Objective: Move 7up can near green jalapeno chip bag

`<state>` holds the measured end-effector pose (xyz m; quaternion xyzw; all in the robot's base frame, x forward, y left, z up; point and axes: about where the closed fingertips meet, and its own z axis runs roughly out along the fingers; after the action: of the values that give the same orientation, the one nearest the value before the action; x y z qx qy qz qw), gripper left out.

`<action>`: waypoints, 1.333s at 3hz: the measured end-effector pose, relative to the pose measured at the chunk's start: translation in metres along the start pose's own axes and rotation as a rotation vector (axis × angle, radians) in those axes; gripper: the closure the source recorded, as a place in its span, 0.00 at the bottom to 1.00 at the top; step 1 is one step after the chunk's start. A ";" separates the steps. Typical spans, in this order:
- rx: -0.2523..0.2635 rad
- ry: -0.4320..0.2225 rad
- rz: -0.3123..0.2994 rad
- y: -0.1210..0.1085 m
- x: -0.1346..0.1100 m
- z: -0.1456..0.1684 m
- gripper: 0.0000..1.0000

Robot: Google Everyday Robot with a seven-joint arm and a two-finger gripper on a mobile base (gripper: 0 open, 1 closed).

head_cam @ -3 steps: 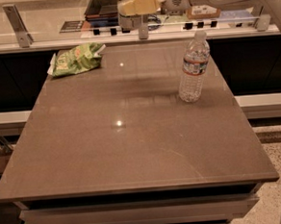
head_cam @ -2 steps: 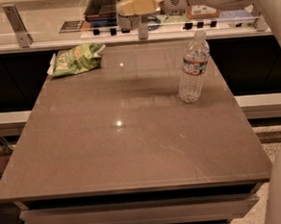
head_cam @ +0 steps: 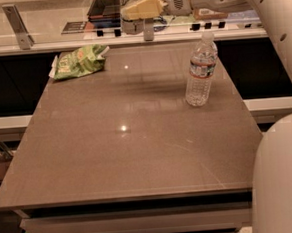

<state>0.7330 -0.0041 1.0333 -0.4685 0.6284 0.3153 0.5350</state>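
The green jalapeno chip bag (head_cam: 78,61) lies crumpled at the table's far left corner. My gripper (head_cam: 138,29) hangs above the table's far edge near the middle, to the right of the bag, to the left of its cream-coloured wrist. The arm reaches in from the upper right. I cannot make out the 7up can on the table or anywhere else. Something grey sits at the gripper, and I cannot tell what it is.
A clear plastic water bottle (head_cam: 201,70) stands upright at the far right of the brown table (head_cam: 128,155). A counter with a metal bracket (head_cam: 18,26) and dark trays (head_cam: 105,5) runs behind the table. My own body (head_cam: 283,179) fills the lower right corner.
The gripper has stayed almost in place above the far edge. My body has come further into view at the lower right. The bag and the bottle have not moved.
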 end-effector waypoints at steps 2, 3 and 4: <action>0.041 -0.027 0.051 -0.022 0.029 -0.002 1.00; 0.068 -0.019 0.069 -0.026 0.044 -0.003 1.00; 0.083 0.021 0.081 -0.025 0.061 0.005 1.00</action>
<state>0.7590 -0.0247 0.9755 -0.4235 0.6649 0.3054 0.5341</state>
